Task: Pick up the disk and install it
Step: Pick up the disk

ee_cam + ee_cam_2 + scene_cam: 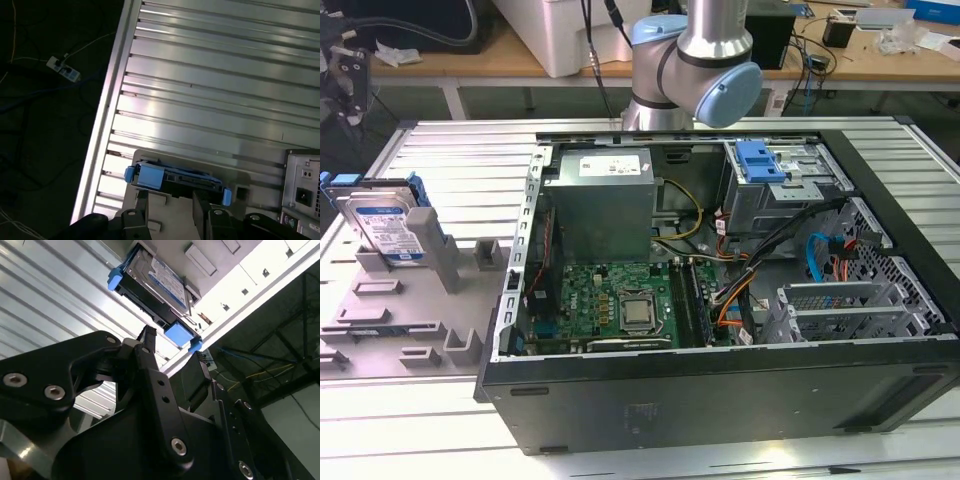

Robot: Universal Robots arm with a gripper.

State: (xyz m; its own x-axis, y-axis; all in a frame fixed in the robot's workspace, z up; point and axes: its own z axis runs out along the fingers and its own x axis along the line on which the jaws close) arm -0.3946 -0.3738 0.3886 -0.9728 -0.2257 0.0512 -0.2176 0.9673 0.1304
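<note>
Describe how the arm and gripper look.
The arm is a silver-grey tube with rounded joints capped in light blue. The gripper is matte black, with angular linked fingers studded with silver screw heads.

The desk point(450, 150) is a slatted aluminium surface, its ribs catching bright glare. Behind it in the exterior view runs a wooden desk point(500, 62) strewn with cables point(810, 60). Past the slatted edge in the first wrist view lies a dark floor point(45, 165) — a white power strip point(64, 70) and loose wires point(20, 100) rest there.
</note>
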